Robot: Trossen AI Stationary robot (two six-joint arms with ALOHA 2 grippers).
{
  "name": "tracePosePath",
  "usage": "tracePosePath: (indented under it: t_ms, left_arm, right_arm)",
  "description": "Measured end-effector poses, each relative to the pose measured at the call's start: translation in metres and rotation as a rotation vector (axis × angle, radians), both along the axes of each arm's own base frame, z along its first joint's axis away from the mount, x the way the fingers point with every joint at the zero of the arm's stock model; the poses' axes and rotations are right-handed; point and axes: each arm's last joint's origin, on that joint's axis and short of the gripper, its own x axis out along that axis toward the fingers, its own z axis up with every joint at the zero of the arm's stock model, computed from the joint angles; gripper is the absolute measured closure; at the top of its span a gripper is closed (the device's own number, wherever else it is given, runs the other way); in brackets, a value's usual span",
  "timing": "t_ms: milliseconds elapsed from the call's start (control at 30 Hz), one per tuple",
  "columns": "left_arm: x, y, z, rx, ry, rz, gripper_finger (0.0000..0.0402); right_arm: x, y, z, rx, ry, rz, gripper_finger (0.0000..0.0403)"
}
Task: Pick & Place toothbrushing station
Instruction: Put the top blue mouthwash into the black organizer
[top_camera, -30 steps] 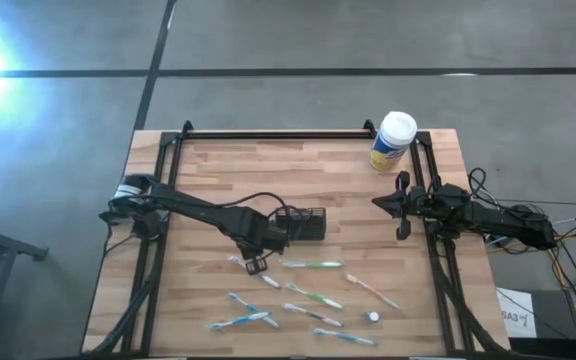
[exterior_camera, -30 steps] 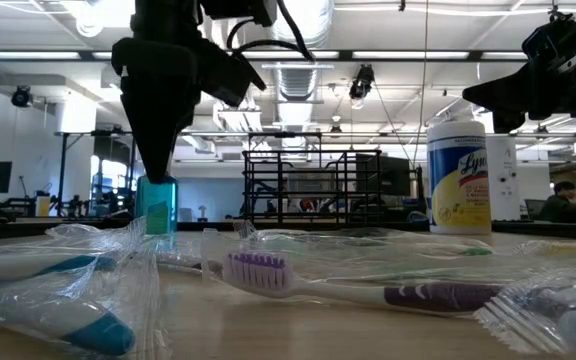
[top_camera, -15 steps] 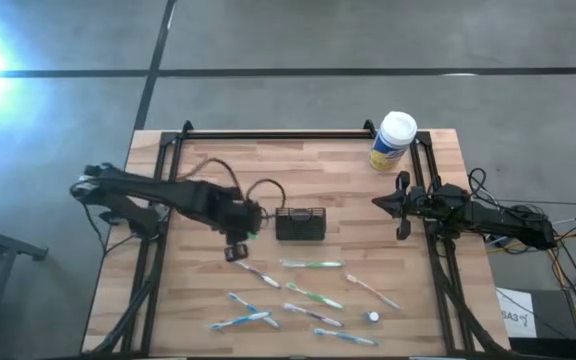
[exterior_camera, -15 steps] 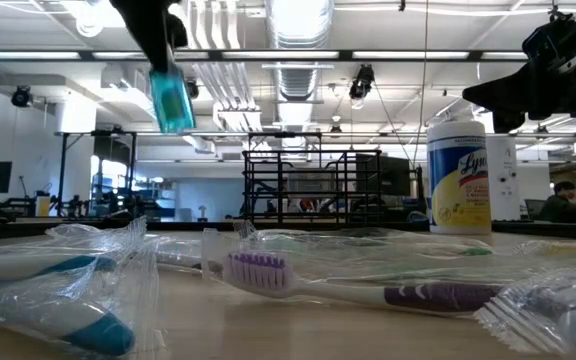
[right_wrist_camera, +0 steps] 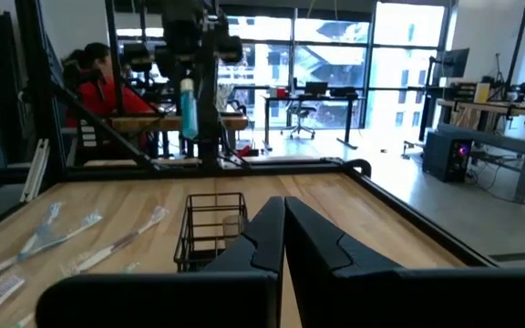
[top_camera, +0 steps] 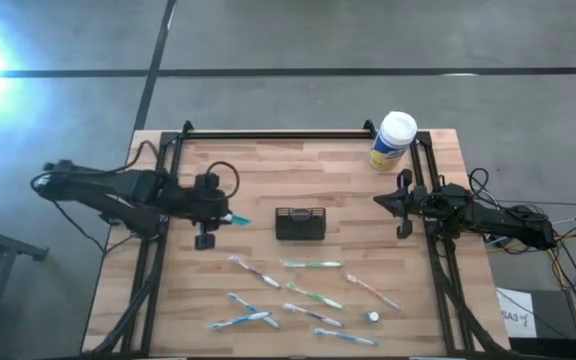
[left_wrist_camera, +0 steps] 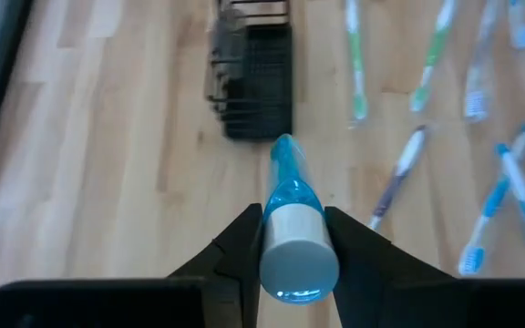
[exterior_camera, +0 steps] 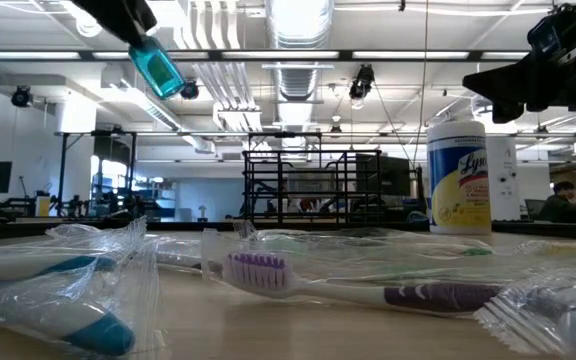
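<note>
Toothbrushing station [top_camera: 300, 223] sits mid-table, a small black wire rack on the wooden table [top_camera: 218, 300], with nothing touching it. A loose spread of toothbrushes [top_camera: 313, 265], several in clear wrappers, lies on the near side of it, and a yellow canister [top_camera: 393, 140] stands at the far right corner, well apart.

Left gripper [left_wrist_camera: 290, 251] is up in the air to the left of the station, clamped around a clear blue tube [left_wrist_camera: 290, 223] with a white cap end. The tube sticks out forward past the fingers and points toward the rack. Right gripper [right_wrist_camera: 283, 228] hangs by the table's right edge with its fingers pressed together, holding nothing, just waiting.

My guess is the tube is meant to go into the rack, and that's where it could get messy. The fingers grip it near the cap, so most of its length hangs out unsupported. If the tip catches a wire on the way in, the tube could pivot in the grip or slip. The rack also looks light, and a push from the side could shove it into the toothbrushes or tip it. Coming in off-centre would probably land the tube on the rim rather than in a slot.
</note>
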Motion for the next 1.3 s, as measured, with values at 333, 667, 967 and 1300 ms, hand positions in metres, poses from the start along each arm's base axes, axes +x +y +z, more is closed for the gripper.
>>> tracePosePath:
  t_ms: [333,667,967,1300]
  left_arm:
    - [-0.020,0.002,-0.036,-0.026,-0.125,-0.071,0.0303]
    - [-0.011,0.004,-0.026,-0.088,-0.183,0.004,0.0303]
    - [0.048,-0.003,0.046,-0.036,-0.154,-0.010,0.0303]
    - [0.143,-0.001,0.071,0.080,0.116,0.053,0.0303]
  right_arm:
    - [0.000,0.000,0.000,-0.001,-0.002,0.000,0.0394]
    - [0.000,0.000,0.000,-0.001,-0.004,0.000,0.0394]
    - [0.000,-0.001,0.000,0.002,-0.005,-0.036,0.0394]
    - [0.000,-0.001,0.000,0.011,-0.003,-0.047,0.0394]
